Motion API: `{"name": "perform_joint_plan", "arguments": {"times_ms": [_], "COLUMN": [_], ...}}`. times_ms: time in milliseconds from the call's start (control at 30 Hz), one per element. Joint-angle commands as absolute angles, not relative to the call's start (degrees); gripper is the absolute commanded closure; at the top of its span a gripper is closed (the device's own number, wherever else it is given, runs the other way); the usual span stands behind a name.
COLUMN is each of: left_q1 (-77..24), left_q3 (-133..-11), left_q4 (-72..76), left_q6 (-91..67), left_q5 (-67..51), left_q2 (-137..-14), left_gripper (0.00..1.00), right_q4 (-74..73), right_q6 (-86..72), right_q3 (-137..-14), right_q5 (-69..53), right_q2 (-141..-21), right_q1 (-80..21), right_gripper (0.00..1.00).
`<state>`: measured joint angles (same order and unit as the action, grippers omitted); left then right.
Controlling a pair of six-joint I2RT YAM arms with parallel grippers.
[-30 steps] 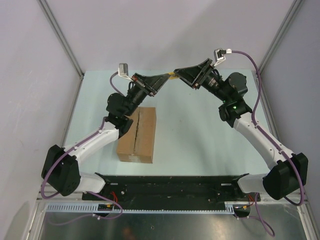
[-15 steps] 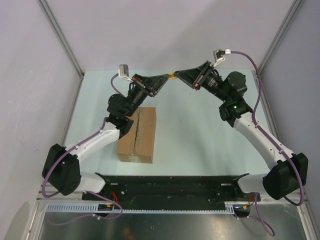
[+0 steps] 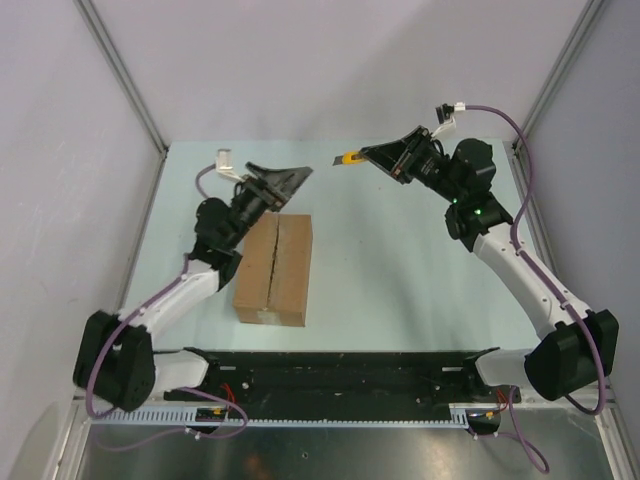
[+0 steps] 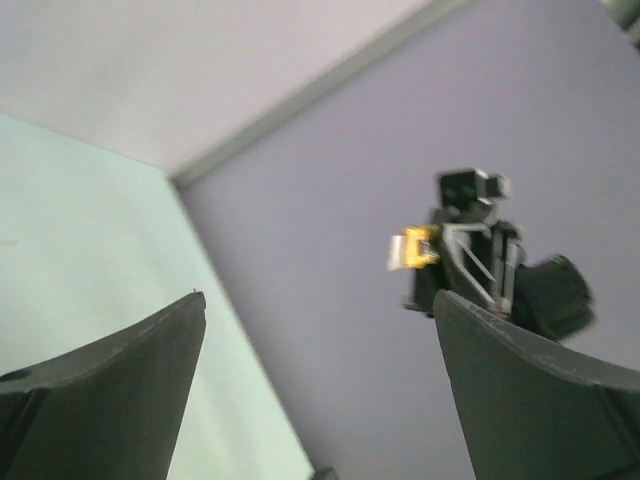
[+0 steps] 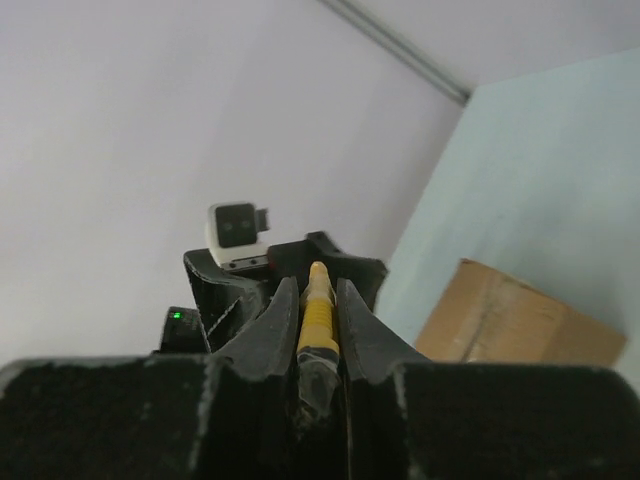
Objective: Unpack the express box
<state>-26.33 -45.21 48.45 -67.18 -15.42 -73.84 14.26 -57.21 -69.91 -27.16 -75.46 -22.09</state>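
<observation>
**Express box.** Quantity: one. The express box is a brown, rectangular carton of corrugated cardboard. It lies flat on the pale green desk, left of centre, at about 9 o'clock from the desk's middle. Its top flaps are closed and meet in a straight centre seam running from 6 to 12 o'clock. A pale patch shows on its near side face. Nothing touches the box. In the right wrist view, one matte brown corner of it shows at 4 o'clock.

**Left gripper.** Quantity: one. In the top view, my left gripper sits raised just past the box's far end, at 12 o'clock from it, and apart from it. Its two dark, smooth, wedge-shaped fingers stand spread wide with nothing between them.

**Right gripper and knife.** Quantity: one of each. My right gripper is raised over the far part of the desk, at about 2 o'clock from the box and well apart from it. It is pinching the utility knife. The knife is slim, with a yellow and black body, and a short grey blade tip projects toward 9 o'clock. In the right wrist view, the fingers are black and coarse-textured, and they press on both sides of the yellow handle.
</observation>
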Motion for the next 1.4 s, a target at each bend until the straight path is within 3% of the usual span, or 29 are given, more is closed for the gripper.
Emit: {"name": "perform_joint_plan", "arguments": {"times_ms": [0, 167, 300, 467, 633, 1000, 1367], "left_q1": [-16.6, -13.6, -13.3, -13.1, -12.2, -11.7, -11.6], "left_q3": [-39.6, -45.5, -46.6, -43.7, -40.7, -40.3, -43.1], "left_q4": [30.9, -11.1, -22.2, -30.5, -32.1, -29.4, -15.5], "left_q6": [-58.3, -36.6, -32.0, -33.5, -35.4, -37.7, -43.7], "left_q5": [-18.0, 3.0, 6.9, 0.5, 0.5, -16.6, -31.2], "left_q2": [-61.9, -52.4, -51.9, -55.8, -57.1, -63.5, -71.1], "left_gripper": [0.00, 0.00, 0.00, 0.00, 0.00, 0.02, 0.07], "right_q4": [3.9, -2.8, -6.1, -7.7, -8.3, -9.7, -10.1], "right_q6": [-48.1, -41.8, -38.4, -37.3, -36.9, -36.7, -35.6], "right_q3": [-72.4, -72.4, -72.4, -72.4, -72.4, -71.9, -71.2], "right_q5": [-22.2, -18.6, -16.4, -14.2, -12.6, -10.0, -6.0], "right_q2": [-72.7, -72.7, -73.6, -75.1, -75.7, -75.5, -74.8], "right_q1": [-21.5, -22.9, -24.7, -27.2, -29.1, -30.0, -31.7], "right_gripper": [1.00, 1.00, 1.00, 1.00, 1.00, 1.00, 1.00]}}
